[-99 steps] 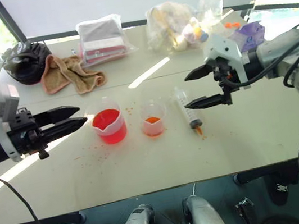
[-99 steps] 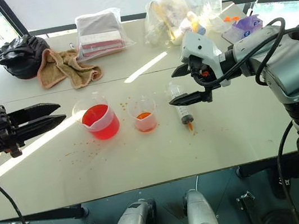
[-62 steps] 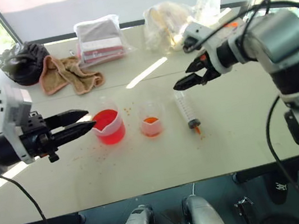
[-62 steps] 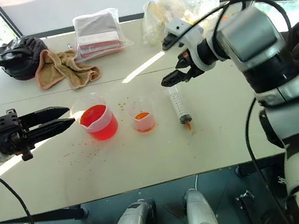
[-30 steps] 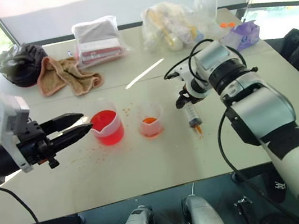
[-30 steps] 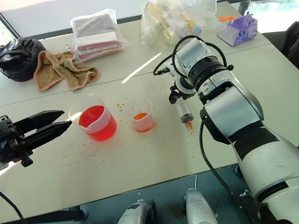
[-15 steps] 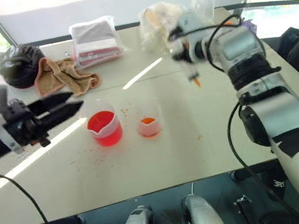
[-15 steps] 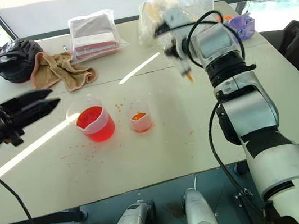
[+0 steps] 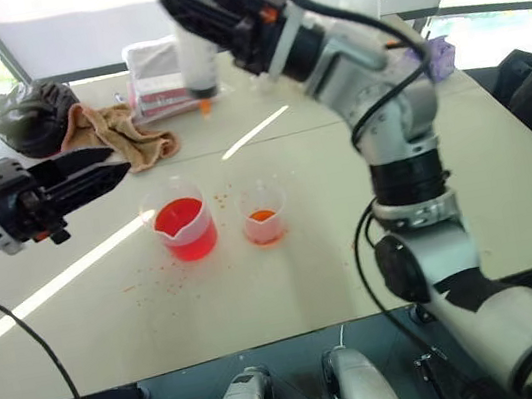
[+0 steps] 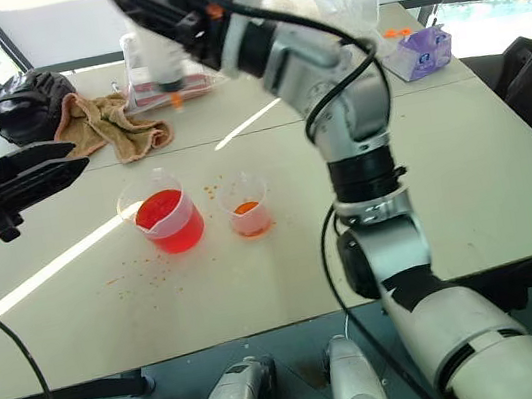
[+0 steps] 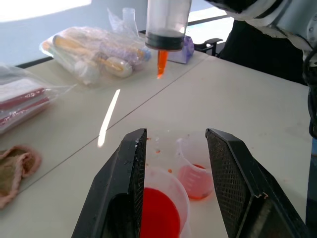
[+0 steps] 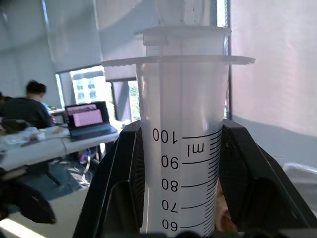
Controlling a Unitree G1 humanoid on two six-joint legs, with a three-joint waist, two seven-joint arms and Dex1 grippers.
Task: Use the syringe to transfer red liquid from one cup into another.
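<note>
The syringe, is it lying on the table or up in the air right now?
In the air. The syringe hangs upright, orange tip down, with the right gripper shut on its barrel, well above the table.

Right arm (image 9: 387, 99) is chunky silver-grey metal, built from rounded segments with black rings at the joints, and a black cable loops loosely along it. The right gripper (image 9: 191, 14) has long black tapered fingers with an orange spot at the base. The left gripper (image 9: 90, 177) has the same black fingers, textured mesh-like pads (image 11: 225, 183), pale grey wrist block, thin black cable dangling below.
</note>
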